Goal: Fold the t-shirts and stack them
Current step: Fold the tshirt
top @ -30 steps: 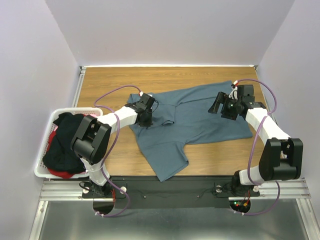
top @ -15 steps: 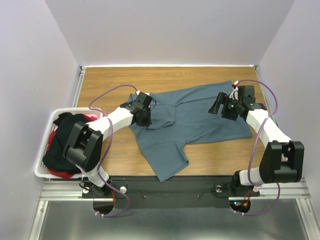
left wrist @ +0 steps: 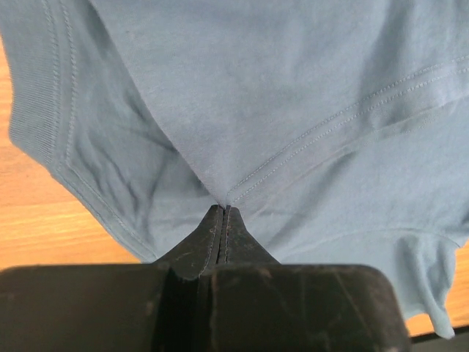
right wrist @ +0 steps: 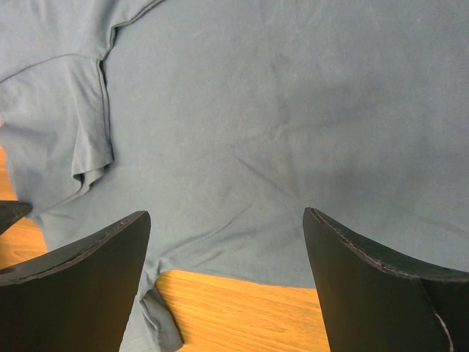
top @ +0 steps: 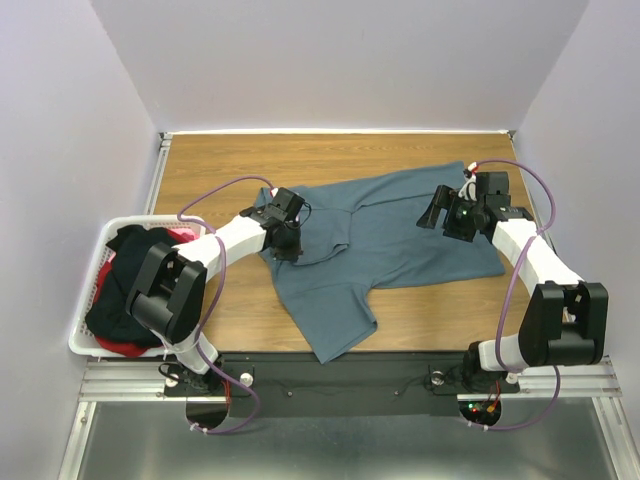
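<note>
A slate blue-grey t-shirt (top: 390, 235) lies spread and partly folded on the wooden table. My left gripper (top: 288, 243) is shut on a pinch of its cloth near the shirt's left side; the left wrist view shows the closed fingertips (left wrist: 223, 213) gripping the cloth (left wrist: 278, 110) by a stitched hem. My right gripper (top: 437, 208) is open and empty, held above the shirt's right part; its view shows the cloth (right wrist: 278, 117) between and beyond the spread fingers (right wrist: 366, 271). Black (top: 125, 290) and red-pink (top: 178, 236) shirts lie in the basket.
A white lattice basket (top: 86, 300) sits at the table's left edge, hanging over it. Bare wood (top: 300, 160) lies behind the shirt and at the front right (top: 450, 310). Grey walls close in the back and sides.
My left gripper has shifted slightly toward the front with the cloth pinched in it, drawing the shirt's left edge along. The right arm has barely moved.
</note>
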